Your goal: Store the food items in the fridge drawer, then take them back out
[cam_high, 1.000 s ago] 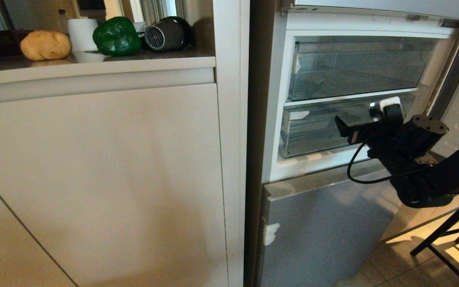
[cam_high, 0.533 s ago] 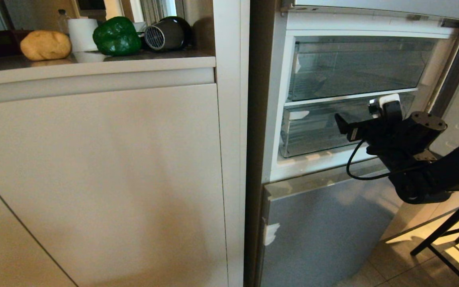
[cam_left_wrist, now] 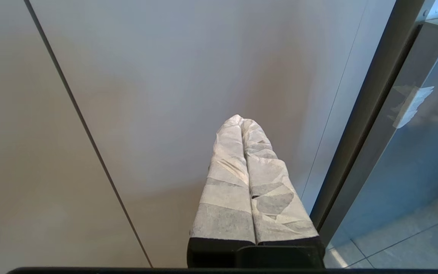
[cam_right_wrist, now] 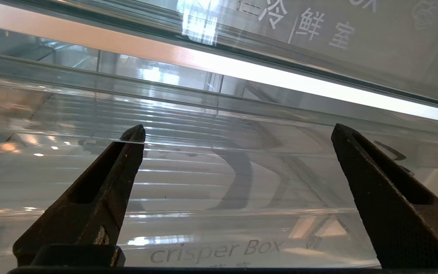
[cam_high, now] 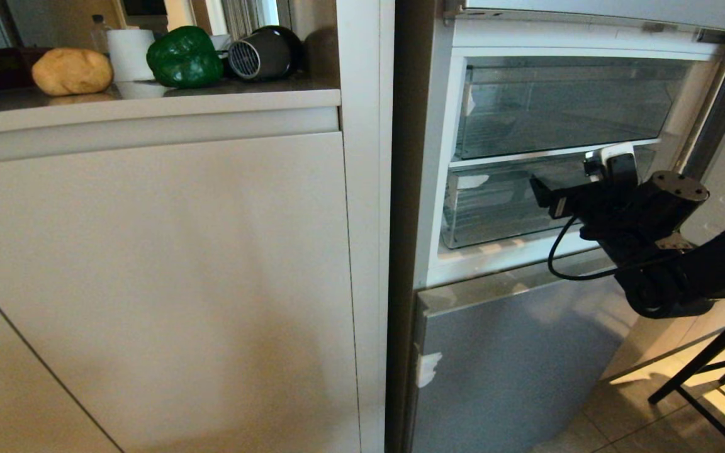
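Right pincer (cam_right_wrist: 238, 131), spread wide, faces the fridge drawer (cam_right_wrist: 219, 182), whose long axis runs crosswise.

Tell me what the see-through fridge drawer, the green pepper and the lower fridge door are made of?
The crisper drawer looks like clear, glossy plastic: you see through it, with ribs and bright reflections. The green bell pepper has shiny, lumpy skin; whether it is real or plastic cannot be told. The lower fridge door seems silver-grey metal or a metal-look coating, with soft, dull reflections.
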You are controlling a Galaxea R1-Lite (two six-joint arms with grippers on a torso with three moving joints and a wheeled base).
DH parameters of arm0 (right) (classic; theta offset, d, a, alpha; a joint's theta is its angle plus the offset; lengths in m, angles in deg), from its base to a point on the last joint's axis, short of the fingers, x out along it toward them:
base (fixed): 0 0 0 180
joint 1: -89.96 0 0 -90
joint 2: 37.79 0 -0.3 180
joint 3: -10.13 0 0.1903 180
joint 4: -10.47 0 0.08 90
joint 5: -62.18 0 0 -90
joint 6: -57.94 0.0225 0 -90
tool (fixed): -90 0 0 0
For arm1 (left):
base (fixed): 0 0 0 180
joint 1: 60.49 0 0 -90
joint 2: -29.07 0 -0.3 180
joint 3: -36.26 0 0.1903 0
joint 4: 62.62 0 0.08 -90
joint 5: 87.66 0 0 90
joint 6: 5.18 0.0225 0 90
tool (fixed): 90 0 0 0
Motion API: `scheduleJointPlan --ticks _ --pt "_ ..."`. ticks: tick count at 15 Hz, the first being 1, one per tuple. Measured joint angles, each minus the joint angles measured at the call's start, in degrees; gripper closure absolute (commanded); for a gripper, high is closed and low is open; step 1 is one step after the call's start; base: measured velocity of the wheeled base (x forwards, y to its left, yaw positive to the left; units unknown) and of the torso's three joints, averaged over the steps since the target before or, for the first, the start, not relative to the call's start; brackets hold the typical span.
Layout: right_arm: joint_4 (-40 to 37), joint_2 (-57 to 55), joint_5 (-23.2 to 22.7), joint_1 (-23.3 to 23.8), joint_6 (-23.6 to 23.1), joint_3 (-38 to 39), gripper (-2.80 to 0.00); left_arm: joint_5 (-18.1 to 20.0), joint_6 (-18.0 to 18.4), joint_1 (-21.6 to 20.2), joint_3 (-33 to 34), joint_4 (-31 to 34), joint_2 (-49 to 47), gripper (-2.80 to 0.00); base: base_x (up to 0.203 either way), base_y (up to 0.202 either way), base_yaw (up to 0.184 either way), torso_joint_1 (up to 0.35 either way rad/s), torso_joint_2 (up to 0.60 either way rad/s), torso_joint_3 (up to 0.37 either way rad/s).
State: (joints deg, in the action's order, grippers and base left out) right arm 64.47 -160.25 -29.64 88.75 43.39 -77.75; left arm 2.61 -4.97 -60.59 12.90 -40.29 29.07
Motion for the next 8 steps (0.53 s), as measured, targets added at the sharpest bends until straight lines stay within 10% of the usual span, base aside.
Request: scheduleJointPlan --ticks 8 --pt "4.7 3.8 1.2 -0.1 -1.0 7.0 -2.80 0.0 0.0 0.0 0.0 0.0 0.0 0.00 0.000 0.000 0.000 0.000 0.00 0.000"
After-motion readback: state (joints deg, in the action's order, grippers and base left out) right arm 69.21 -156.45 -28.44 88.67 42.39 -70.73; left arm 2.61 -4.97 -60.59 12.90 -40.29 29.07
